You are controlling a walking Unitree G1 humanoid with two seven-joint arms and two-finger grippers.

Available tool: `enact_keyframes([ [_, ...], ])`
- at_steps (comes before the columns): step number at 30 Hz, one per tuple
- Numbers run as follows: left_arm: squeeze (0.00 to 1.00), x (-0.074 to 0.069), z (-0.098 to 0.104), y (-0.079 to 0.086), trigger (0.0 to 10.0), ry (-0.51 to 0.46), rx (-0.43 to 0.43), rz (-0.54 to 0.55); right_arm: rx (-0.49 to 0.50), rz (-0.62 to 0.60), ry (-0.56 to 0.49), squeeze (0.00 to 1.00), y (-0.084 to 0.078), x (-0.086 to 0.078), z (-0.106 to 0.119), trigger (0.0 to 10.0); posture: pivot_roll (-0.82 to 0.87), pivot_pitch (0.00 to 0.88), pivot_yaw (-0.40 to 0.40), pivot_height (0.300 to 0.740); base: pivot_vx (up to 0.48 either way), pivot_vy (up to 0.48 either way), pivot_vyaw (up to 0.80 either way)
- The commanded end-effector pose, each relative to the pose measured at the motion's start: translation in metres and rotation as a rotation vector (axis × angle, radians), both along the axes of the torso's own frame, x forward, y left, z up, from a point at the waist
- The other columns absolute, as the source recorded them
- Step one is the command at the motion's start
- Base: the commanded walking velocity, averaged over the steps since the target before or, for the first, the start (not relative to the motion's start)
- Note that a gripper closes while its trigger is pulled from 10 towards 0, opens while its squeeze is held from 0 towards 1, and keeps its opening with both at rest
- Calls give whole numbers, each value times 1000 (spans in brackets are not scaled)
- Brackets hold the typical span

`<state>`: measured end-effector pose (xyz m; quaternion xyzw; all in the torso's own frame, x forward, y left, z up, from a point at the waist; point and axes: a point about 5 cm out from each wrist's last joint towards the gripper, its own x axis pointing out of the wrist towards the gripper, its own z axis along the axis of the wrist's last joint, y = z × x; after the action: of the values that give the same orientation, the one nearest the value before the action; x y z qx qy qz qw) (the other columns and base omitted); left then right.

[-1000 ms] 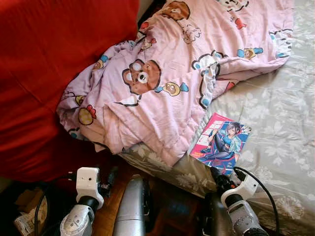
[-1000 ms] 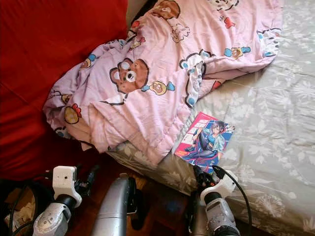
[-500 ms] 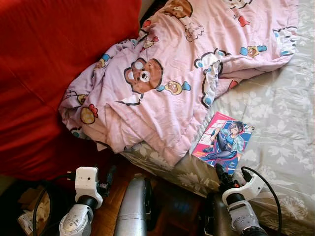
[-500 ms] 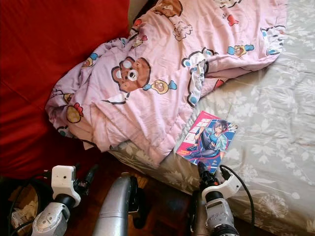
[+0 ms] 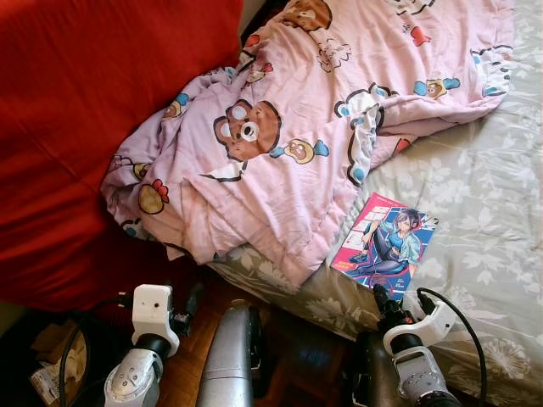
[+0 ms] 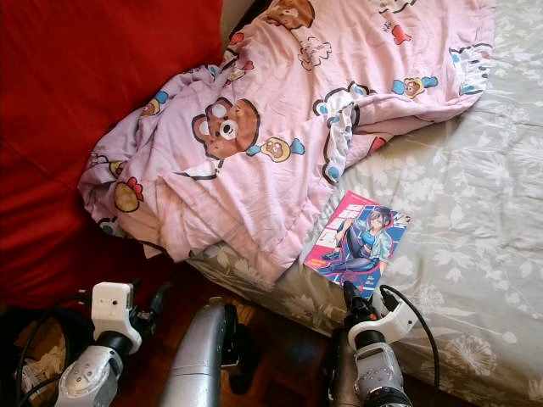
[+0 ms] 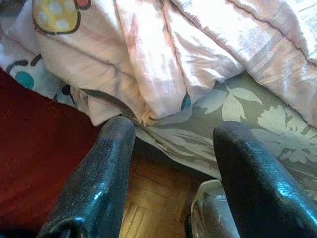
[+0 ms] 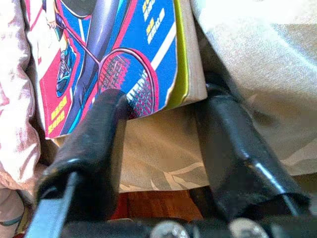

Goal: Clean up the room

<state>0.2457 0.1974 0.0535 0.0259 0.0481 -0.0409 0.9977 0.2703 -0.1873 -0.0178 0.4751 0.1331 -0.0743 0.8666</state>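
right hand [image 5: 383, 298] edged closer to comic book [image 5: 383, 246]

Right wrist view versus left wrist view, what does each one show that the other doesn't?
Right wrist alone: the open right gripper just short of the comic book, whose near corner lies between the fingers. Left wrist alone: the open left gripper facing the pink bear-print blanket hanging off the bed, wooden floor below. Both share the grey floral bedsheet.

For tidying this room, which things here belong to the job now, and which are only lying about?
Job in hand:
- comic book on the bed's near edge
- right gripper, open, its fingers at the book's corner

Lying about:
- pink blanket, crumpled
- floral bedsheet
- red cover
- left gripper, open, low beside the bed
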Motion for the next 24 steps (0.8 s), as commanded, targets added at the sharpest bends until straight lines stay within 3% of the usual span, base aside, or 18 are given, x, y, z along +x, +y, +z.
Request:
enact_keyframes([
  [1,0,-9,-12,7,10000,57,24,14,21,11,28,0,7,-6,-7,0,181,331,150,614,0,0,0],
  [12,0,-6,-14,5,10000,60,30,13,-17,-20,53,0,2,-7,-7,0,165,313,137,614,0,0,0],
  [20,0,1,-17,2,10000,55,27,28,-72,-107,118,0,-1,-34,-25,0,120,287,111,614,0,0,0],
  [24,0,3,-19,1,10000,52,21,36,-107,-130,105,0,1,-39,-25,0,103,277,99,614,0,0,0],
])
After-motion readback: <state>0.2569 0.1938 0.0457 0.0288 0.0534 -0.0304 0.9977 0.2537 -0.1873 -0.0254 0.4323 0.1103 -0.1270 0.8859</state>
